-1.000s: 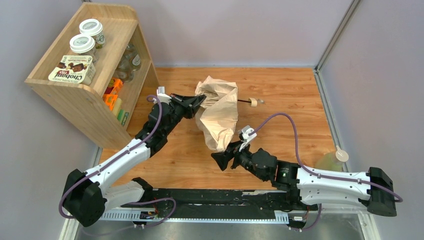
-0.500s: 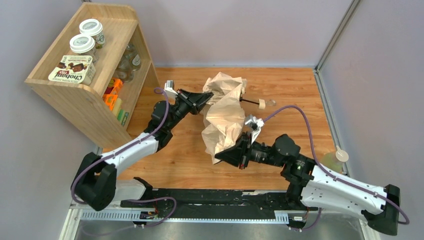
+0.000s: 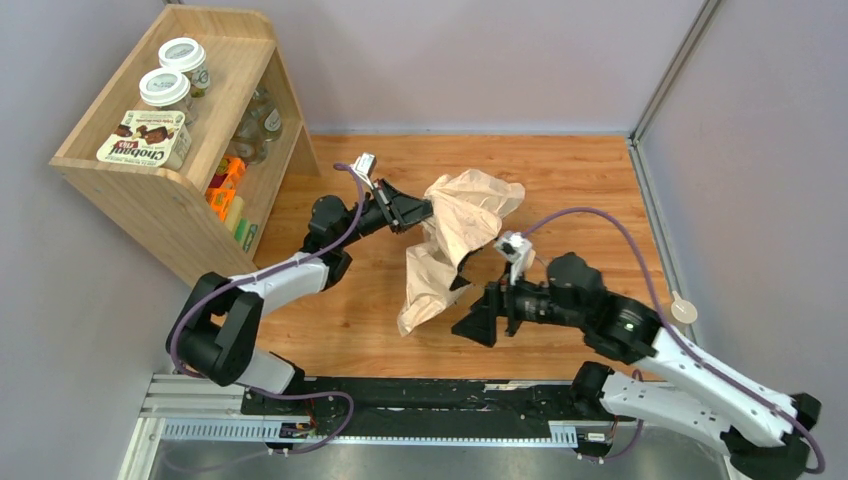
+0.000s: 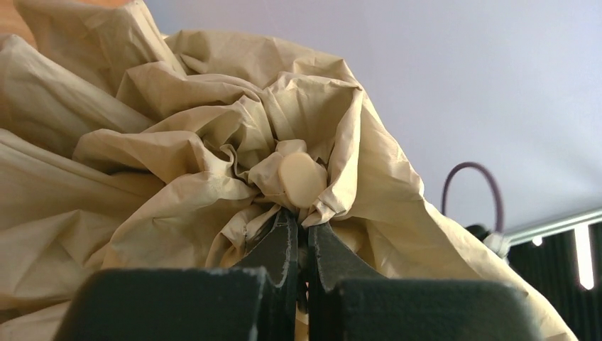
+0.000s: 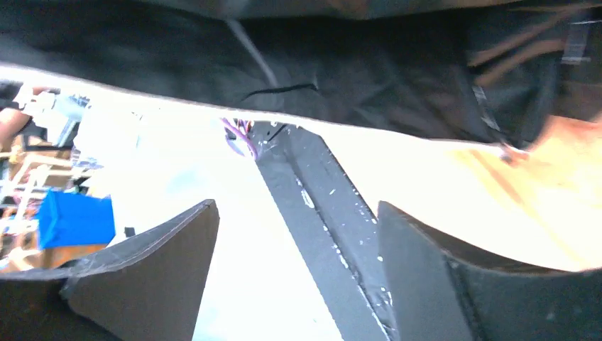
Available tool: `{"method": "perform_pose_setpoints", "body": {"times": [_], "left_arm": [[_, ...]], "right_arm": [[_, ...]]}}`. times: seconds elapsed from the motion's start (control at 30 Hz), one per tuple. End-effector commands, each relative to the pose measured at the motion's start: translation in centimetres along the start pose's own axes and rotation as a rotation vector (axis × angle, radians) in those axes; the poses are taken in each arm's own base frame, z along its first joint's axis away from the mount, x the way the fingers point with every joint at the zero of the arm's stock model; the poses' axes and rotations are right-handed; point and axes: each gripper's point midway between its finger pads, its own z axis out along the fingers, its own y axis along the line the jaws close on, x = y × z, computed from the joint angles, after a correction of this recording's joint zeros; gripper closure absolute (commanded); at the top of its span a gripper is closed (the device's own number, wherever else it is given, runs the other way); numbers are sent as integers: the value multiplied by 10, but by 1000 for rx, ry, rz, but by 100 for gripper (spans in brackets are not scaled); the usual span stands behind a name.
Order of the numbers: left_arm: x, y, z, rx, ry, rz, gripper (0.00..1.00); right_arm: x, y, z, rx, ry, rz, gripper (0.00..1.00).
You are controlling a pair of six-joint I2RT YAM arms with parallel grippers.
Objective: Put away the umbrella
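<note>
Over mid-bench (image 3: 600, 180), the umbrella (image 3: 455, 235) is held up in the air as a crumpled peach-beige bundle between the two arms, its shaft and handle hidden from the top view. The left end effector (image 3: 426, 209) grips the canopy at the bundle's far-left side. In the left wrist view its fingers (image 4: 280, 245) are clamped on the cloth just below a round cream cap (image 4: 301, 179). The right end effector (image 3: 468, 315) is spread wide beside the canopy's near edge, with nothing between its fingers (image 5: 142, 277). A wooden shelf (image 3: 170, 215) stands at far left.
</note>
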Motion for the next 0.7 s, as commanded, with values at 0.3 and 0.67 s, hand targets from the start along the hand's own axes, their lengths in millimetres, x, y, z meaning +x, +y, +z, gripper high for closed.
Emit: {"method": "perform_pose_setpoints", "body": {"times": [0.3, 0.67], "left_arm": [[16, -84, -45, 149, 326, 652, 100], [39, -111, -73, 209, 406, 722, 100]], "right_arm": [[-79, 0, -127, 339, -326, -250, 0], [-137, 42, -45, 190, -184, -436, 0]]}}
